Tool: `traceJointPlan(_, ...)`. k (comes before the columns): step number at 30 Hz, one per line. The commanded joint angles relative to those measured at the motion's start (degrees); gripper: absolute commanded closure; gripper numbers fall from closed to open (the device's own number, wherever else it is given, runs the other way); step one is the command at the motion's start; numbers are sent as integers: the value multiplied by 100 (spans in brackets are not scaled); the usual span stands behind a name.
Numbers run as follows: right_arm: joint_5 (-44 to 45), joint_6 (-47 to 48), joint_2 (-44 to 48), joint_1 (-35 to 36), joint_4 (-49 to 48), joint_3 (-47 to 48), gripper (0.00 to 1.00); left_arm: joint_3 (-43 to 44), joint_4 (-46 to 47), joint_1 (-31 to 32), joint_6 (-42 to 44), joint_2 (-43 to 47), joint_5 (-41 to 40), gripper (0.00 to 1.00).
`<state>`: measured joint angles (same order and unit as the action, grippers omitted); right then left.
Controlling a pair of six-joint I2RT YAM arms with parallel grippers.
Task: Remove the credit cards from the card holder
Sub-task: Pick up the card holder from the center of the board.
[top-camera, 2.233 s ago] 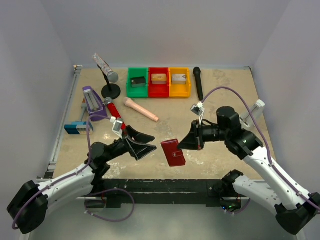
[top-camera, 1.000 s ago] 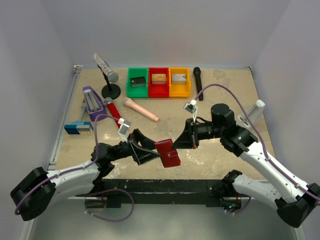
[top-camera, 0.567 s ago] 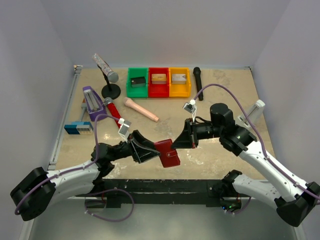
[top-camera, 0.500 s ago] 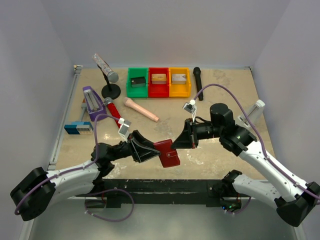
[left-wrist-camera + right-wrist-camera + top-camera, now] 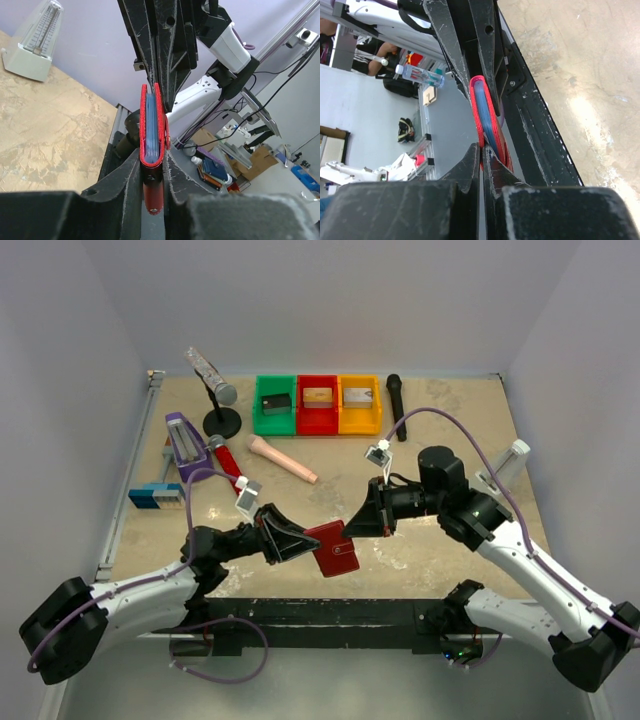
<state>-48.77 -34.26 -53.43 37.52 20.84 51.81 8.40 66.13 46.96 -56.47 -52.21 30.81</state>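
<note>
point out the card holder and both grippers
card holder [image 5: 336, 552], top view, on its red cover
left gripper [image 5: 151, 156], left wrist view, between its fingertips
right gripper [image 5: 481, 150], right wrist view, between its fingertips at the holder's edge

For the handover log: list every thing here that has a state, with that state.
card holder, folded shut, held aloft by both end effectors
left end effector, shut on the card holder
right end effector, shut on the card holder's edge
silver microphone, tilted in its stand
</note>
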Motion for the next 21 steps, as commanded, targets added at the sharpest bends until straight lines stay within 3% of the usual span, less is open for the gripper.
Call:
traceJointPlan(1,254,296,17,19,349,399,96,232,217,33,101,105,118,85)
traceJointPlan(4,429,438,87,28,736,592,56,241,15,33,153,201,92,93)
traceJointPlan(7,964,761,183,19,1271,908,33,293,-344,33,241,342,57,99)
traceJointPlan(11,1606,1166,289,27,2081,1427,24,723,-1906,41,706,772,-206,100)
traceJointPlan(14,2413,1377,386,176,2616,1779,24,1459,-3898,190,1285,1028,-837,100)
traceJointPlan(17,3931,1615,386,676,3074,2069,26,2321,-5623,480,1638,941,-1759,100)
traceJointPlan(21,6128,1695,193,1739,3356,2263,29,3183,-7216,648,1114,511,-2823,100)
